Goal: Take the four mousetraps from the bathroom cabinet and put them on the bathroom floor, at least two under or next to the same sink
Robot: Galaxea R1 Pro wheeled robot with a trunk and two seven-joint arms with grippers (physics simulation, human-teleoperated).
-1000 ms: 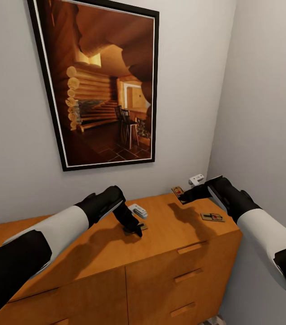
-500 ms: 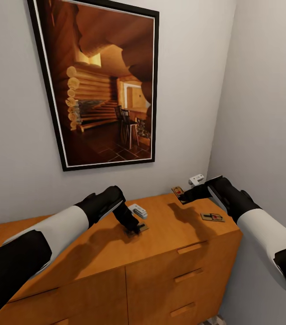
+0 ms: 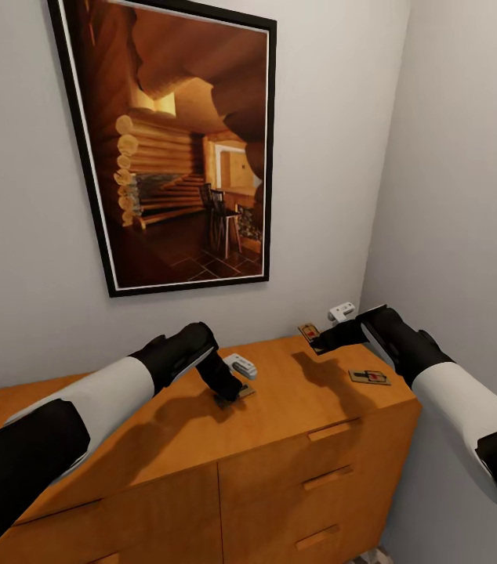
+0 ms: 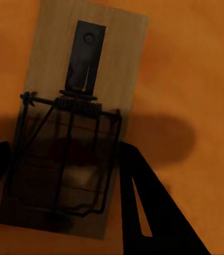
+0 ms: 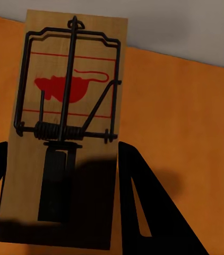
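Observation:
On the orange-brown cabinet my left gripper is shut on a mousetrap, one black finger against each long edge. At the back right corner my right gripper is shut the same way on a second mousetrap, the one with a red mouse print, which is held up above the cabinet top. A third mousetrap lies loose on the top near the right edge, beside the right forearm. The bathroom floor and the sink are out of view.
The small white object just behind the left gripper is part of my left wrist. The other white item, at the back right corner, is part of my right wrist. A large framed picture hangs above. Walls close in behind and on the right.
My left gripper has stayed nearly in place and closed its fingers on the mousetrap. The right arm has not moved.

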